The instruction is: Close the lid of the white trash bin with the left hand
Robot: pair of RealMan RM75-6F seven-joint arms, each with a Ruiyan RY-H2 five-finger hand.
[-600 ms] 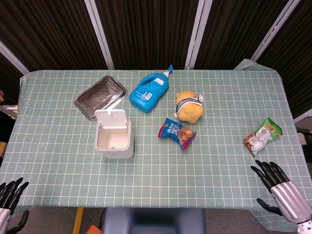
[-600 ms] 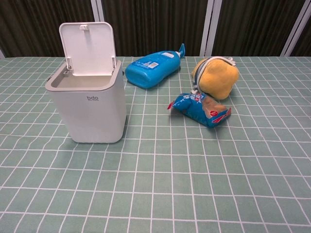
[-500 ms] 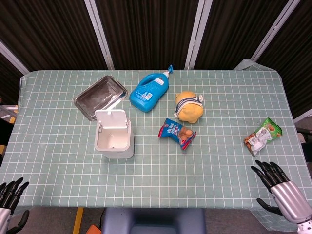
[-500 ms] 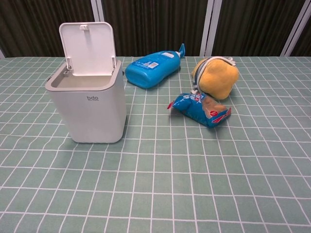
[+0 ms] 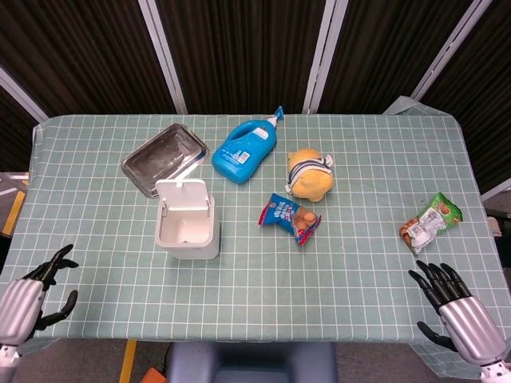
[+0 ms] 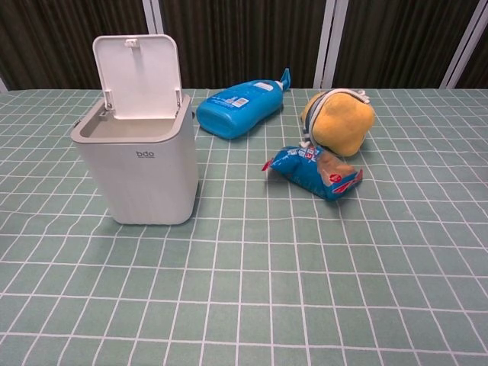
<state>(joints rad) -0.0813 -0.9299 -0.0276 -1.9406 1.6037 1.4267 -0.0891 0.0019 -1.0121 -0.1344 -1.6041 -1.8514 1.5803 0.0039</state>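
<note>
The white trash bin (image 5: 188, 231) (image 6: 142, 168) stands on the left half of the table, its lid (image 6: 139, 75) (image 5: 181, 195) flipped up at the back and the inside bare. My left hand (image 5: 30, 297) hovers at the table's front left corner, fingers spread and holding nothing, well short of the bin. My right hand (image 5: 457, 309) is at the front right corner, fingers apart and empty. Neither hand shows in the chest view.
Behind the bin lies a metal tray (image 5: 164, 158). A blue detergent bottle (image 5: 245, 149) (image 6: 244, 104), a yellow plush toy (image 5: 310, 175) (image 6: 338, 120) and a blue snack bag (image 5: 290, 217) (image 6: 314, 171) lie mid-table. A green snack packet (image 5: 431, 223) lies at the right.
My left hand has risen from the lower left corner and moved up and inward over the table's front left edge. The right hand has barely shifted. The bin lid stays up.
</note>
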